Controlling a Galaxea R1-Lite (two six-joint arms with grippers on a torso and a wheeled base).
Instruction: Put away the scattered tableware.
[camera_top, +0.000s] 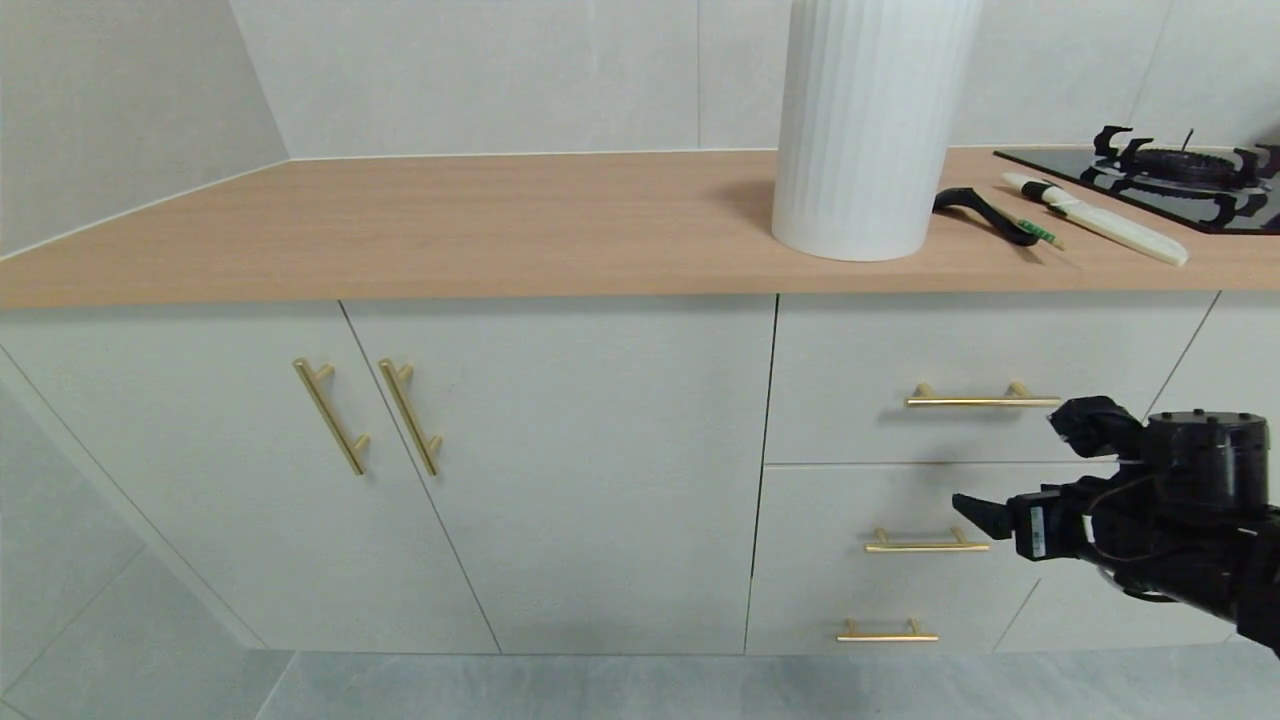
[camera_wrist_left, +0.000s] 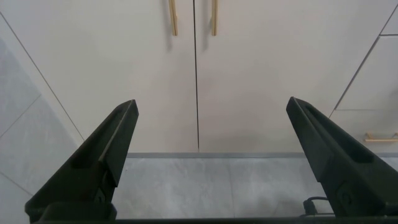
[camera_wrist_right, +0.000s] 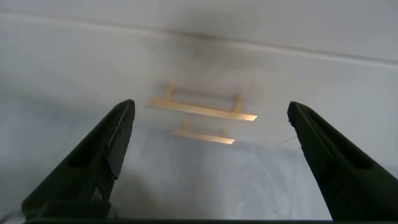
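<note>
Hanging low in front of the cabinet, the right gripper (camera_top: 1007, 462) has its black fingers spread wide with nothing between them. It sits close to the white drawer fronts (camera_top: 850, 370), roughly level with the gap between the top and middle brass bar handle (camera_top: 925, 545). Its wrist view looks straight at two such handles. That aim suggests a drawer is to be pulled out first, so the pieces have somewhere to go.

The left gripper (camera_wrist_left: 211, 104) is likewise spread and empty. It is held low over the grey tiled floor (camera_wrist_left: 205, 186) and faces the white double cupboard doors (camera_wrist_left: 261, 74), out of the other arm's way.

Farther off, on the light wooden countertop (camera_top: 450, 220), the scattered tableware lies untouched toward the right end. A black curved-handled utensil (camera_top: 985, 212) lies just beside a tall white ribbed cylindrical container (camera_top: 865, 125). A thin green-tipped stick (camera_top: 1040, 235) lies at the utensil's end, and a long white knife-like piece with a black band (camera_top: 1095, 220) is next to it. Beyond these is the black glass gas hob (camera_top: 1170, 180). The container probably serves as the holder, though its inside cannot be seen.
</note>
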